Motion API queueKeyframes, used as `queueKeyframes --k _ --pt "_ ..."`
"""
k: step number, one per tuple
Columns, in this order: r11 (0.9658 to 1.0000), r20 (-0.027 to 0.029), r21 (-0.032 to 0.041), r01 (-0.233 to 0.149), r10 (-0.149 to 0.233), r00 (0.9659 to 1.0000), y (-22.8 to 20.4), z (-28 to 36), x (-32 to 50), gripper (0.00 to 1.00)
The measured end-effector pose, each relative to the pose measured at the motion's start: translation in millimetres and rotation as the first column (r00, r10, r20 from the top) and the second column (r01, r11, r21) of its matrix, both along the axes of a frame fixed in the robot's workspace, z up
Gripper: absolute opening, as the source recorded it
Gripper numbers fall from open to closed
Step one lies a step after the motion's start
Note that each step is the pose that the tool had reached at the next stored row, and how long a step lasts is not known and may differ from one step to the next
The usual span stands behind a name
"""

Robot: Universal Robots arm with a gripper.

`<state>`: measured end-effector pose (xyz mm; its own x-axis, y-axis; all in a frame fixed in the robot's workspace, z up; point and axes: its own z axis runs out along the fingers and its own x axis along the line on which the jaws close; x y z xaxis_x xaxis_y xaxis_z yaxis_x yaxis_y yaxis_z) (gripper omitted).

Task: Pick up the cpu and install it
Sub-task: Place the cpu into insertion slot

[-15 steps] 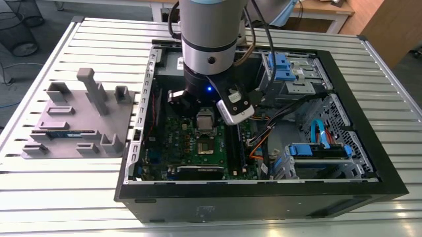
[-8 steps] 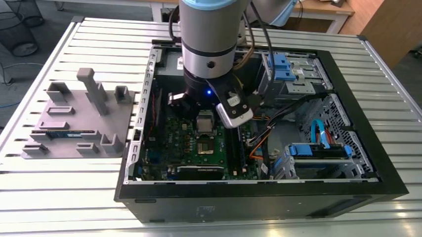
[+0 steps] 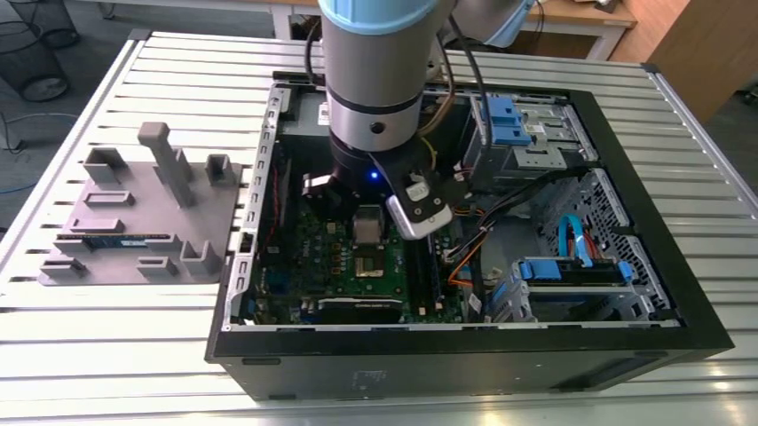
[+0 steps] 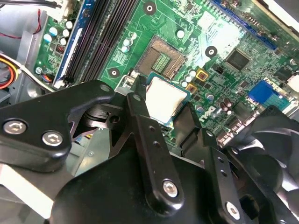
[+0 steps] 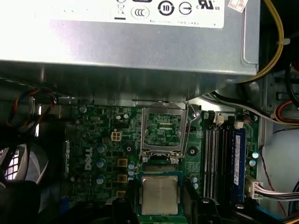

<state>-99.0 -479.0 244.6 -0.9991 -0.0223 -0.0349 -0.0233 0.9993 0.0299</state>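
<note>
**Cpu gripped beside the open socket**

A slatted metal table (image 3: 106, 355) carries an open black computer case (image 3: 474, 359). The grey tray (image 3: 130, 222) lies beside it on the exterior view's left. The arm (image 3: 373, 80) reaches straight down into the case and hides part of the green motherboard (image 5: 93, 140). The power-supply box (image 5: 117, 51) bears a white label (image 5: 154, 9) of printed marks, cut off at the picture's edge, and white lettering runs across the board. The socket (image 5: 163, 127) lies open, its contacts bare. In both wrist views the gripper (image 4: 162, 100) is clenched on the cpu (image 5: 160, 195), with black fingers (image 4: 140, 112) at either side. The chip hangs over the board just beside the socket. Where the fingers meet the chip's edges is partly hidden.
</note>
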Motion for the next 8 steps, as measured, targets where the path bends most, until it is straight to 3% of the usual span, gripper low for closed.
queueKeyframes --k 8 --pt "0.9999 0.0000 -0.0001 0.013 -0.013 0.9999 -2.5 -5.8 0.0 0.47"
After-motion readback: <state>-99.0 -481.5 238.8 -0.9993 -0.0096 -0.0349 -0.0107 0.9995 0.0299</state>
